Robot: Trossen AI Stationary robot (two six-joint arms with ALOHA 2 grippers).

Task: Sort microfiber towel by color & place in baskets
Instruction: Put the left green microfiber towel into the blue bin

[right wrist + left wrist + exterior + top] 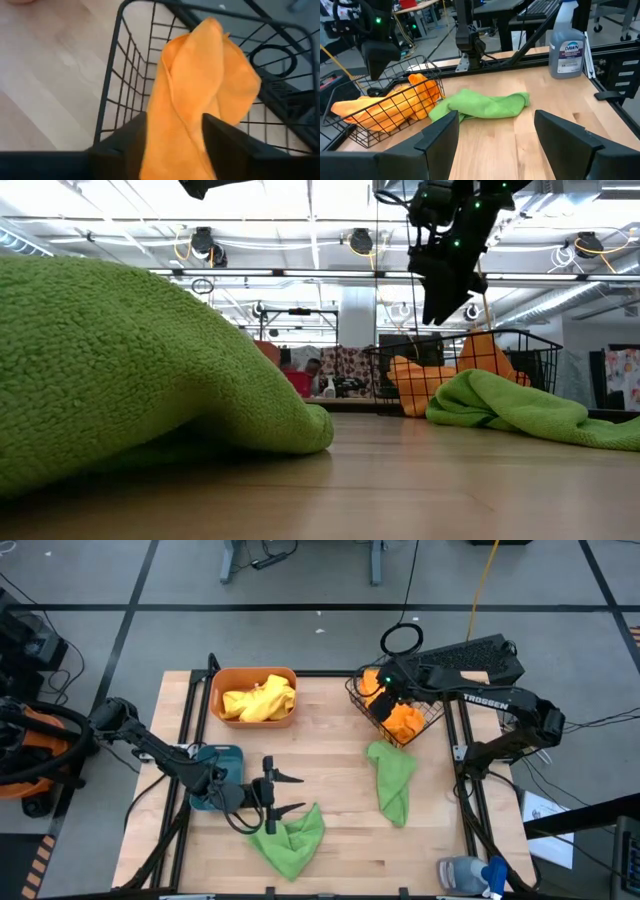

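Note:
An orange towel (200,80) lies piled in the dark wire basket (425,718) at the far right. My right gripper (172,135) hangs open just above that towel, pointing steeply down. One green towel (392,778) lies on the table in front of the basket. Another green towel (290,840) lies near the front edge. My left gripper (298,792) is open and level above the table beside it, pointing toward the right edge. Yellow towels (258,700) fill the orange tub (222,682). The teal tub (228,754) sits under my left arm.
A spray bottle (470,873) lies at the near right corner of the table. Bare wood shows in the table's middle, between the two green towels and the orange tub. Black frame rails (465,755) run along the left and right edges.

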